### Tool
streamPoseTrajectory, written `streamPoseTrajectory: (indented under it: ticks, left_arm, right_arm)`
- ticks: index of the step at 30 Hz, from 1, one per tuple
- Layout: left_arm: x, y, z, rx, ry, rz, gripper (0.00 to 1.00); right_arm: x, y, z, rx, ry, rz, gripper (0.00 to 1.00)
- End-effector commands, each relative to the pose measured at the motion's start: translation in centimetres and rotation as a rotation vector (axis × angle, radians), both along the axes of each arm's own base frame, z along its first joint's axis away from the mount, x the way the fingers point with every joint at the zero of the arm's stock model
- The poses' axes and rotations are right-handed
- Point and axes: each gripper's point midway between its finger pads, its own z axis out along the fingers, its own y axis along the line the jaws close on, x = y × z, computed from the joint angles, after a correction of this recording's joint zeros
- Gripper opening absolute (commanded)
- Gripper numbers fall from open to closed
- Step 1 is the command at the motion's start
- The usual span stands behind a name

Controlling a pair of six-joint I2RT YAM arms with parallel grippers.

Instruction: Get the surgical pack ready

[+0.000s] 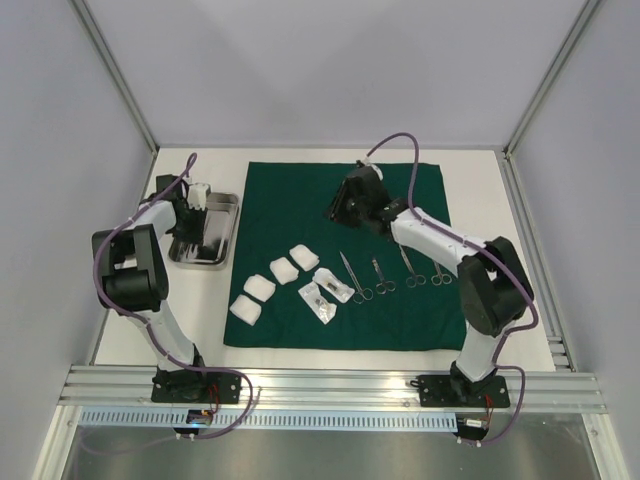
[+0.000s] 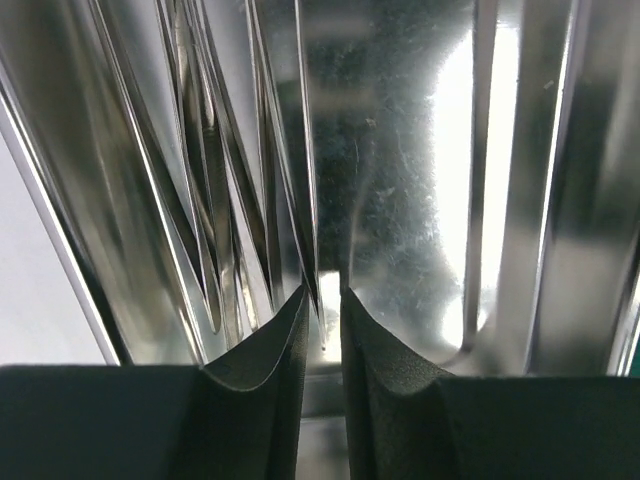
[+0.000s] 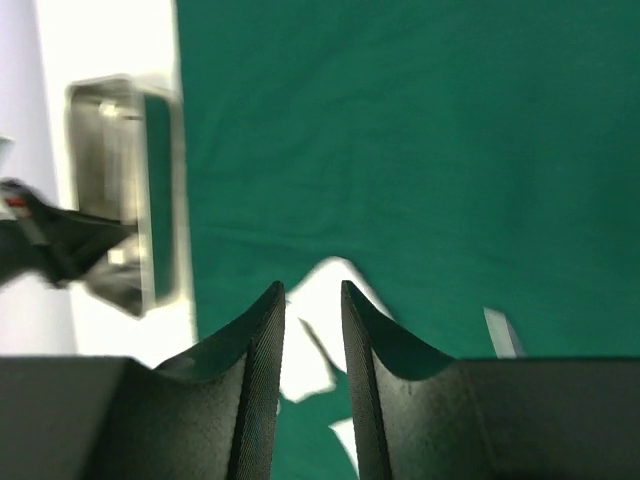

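The dark green cloth (image 1: pixel 340 250) of the surgical pack lies spread flat mid-table. On it are white gauze squares (image 1: pixel 284 270), two small packets (image 1: pixel 325 292) and slim metal instruments (image 1: pixel 382 275). The steel tray (image 1: pixel 222 232) stands left of the cloth. My left gripper (image 1: pixel 199 222) is down inside the tray (image 2: pixel 400 200), its jaws a little apart around the thin tip of an instrument (image 2: pixel 318 285); more instruments (image 2: pixel 200 200) lie to the left. My right gripper (image 1: pixel 338 208) hovers over the cloth's far part (image 3: pixel 400 150), open and empty (image 3: pixel 313 286), with gauze (image 3: pixel 306 350) below it.
One gauze square (image 1: pixel 244 309) lies at the cloth's left edge, fully on the green cloth. Aluminium frame posts and grey walls close in the table on three sides. In the right wrist view the tray (image 3: pixel 165 200) shows at the left with the left arm beside it.
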Motion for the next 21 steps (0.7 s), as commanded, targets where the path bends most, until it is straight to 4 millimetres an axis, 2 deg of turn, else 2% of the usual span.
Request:
streamPoseTrajectory:
  ticks: [1, 3, 4, 5, 6, 8, 9, 10, 12, 13, 15, 21]
  left_arm:
    - [0.4, -0.1, 2.8, -0.002, -0.076, -0.017, 0.27]
    - [0.4, 0.2, 3.2, 0.017, -0.082, -0.019, 0.28]
    - [0.3, 0.2, 3.3, 0.022, -0.082, -0.021, 0.29]
    - [0.4, 0.4, 3.6, 0.034, -0.088, -0.019, 0.3]
    - [0.3, 0.5, 3.7, 0.04, -0.089, -0.019, 0.3]
    - [0.1, 0.7, 4.0, 0.049, -0.09, -0.013, 0.3]
    - [0.1, 0.6, 4.1, 0.047, -0.094, -0.018, 0.3]
    - [0.0, 0.5, 4.2, 0.044, -0.09, -0.019, 0.3]
    - [-0.2, 0.1, 4.7, 0.027, -0.097, -0.025, 0.3]
    - [-0.3, 0.0, 4.8, 0.02, -0.093, -0.029, 0.3]
    - [-0.5, -0.3, 5.1, 0.008, -0.096, -0.04, 0.3]
    - [-1.9, -1.0, 5.4, -0.014, -0.072, -0.083, 0.31]
  right_arm:
    - [-0.3, -7.0, 2.1, -0.257, -0.055, -0.003, 0.32]
    - [-1.4, -10.8, 0.6, -0.359, 0.006, -0.013, 0.32]
    - [-1.9, -13.7, -0.1, -0.388, 0.038, -0.049, 0.32]
    - [-2.6, -15.3, -1.0, -0.417, 0.081, -0.057, 0.34]
    - [-2.6, -17.8, -1.2, -0.426, 0.104, -0.079, 0.34]
    - [-4.2, -20.5, -3.2, -0.443, 0.197, -0.083, 0.35]
    - [-4.8, -21.2, -3.8, -0.425, 0.231, -0.068, 0.35]
    - [-4.9, -22.9, -4.5, -0.407, 0.271, -0.083, 0.35]
    - [-5.6, -24.4, -5.7, -0.393, 0.329, -0.088, 0.35]
    - [-5.7, -25.7, -6.2, -0.394, 0.35, -0.107, 0.35]
    - [-5.7, -27.1, -6.6, -0.421, 0.374, -0.124, 0.35]
    - [-6.3, -30.6, -7.8, -0.624, 0.478, -0.13, 0.35]
